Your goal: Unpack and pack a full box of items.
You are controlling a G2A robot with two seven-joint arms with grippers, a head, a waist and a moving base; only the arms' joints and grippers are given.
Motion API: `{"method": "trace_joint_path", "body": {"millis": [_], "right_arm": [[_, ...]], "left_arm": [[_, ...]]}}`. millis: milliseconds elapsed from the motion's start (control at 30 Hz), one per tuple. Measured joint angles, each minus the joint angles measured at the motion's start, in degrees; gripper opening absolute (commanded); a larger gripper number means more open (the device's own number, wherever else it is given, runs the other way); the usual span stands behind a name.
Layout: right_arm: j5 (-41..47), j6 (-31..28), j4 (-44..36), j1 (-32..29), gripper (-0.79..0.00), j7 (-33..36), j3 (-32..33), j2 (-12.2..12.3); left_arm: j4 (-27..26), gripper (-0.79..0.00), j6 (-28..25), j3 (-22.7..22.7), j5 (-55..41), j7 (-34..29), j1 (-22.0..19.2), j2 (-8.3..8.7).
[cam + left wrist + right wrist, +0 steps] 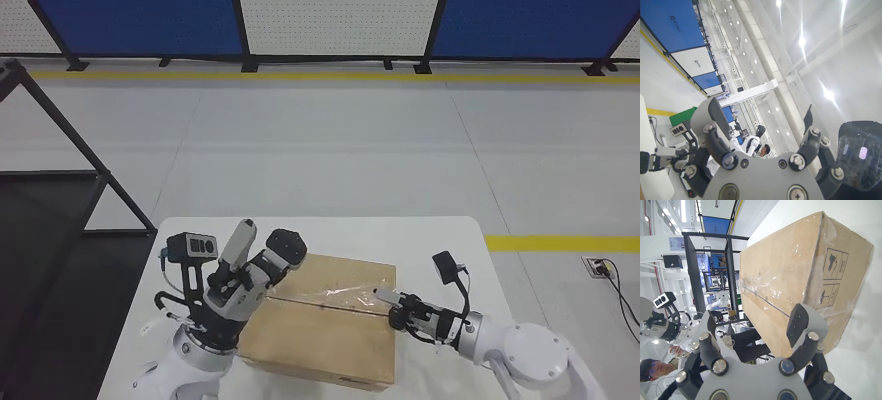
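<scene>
Robotics lab; blue partitions (140,25); other robots (751,142); yellow floor tape (560,243).

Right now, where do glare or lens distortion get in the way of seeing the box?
Left wrist view: ceiling lamps flare into long streaks beyond the left gripper. Right wrist view: clear tape on the box glints along the seam, and the wide lens bows straight edges slightly. Top view: even light, only a faint sheen on the tape.

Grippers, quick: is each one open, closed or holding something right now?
Left gripper: open, holding nothing.
Right gripper: open, holding nothing, close by the cardboard box.
</scene>
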Motion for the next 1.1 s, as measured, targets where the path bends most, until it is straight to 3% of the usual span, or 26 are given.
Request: {"method": "trace_joint_path", "body": {"millis": [433,733,1100], "right_arm": [[-2.1,1.4,-1.2,-1.3,0.000,2.6,2.6,1.0],[-2.7,1.8,-0.2,-0.6,0.000,3.8,2.7,1.4],[-2.6,3.0,2.5,0.8,0.000,3.2,2.6,1.5]], "left_arm": [[3.6,0.000,0.0,-16.0,-7.2,-4.8,7.9,1.32],[6.8,0.000,3.0,-20.3,-13.5,-11.1,8.3,2.05],[9.4,0.000,7.3,-23.9,-11.3,-13.8,8.3,2.98]]}}
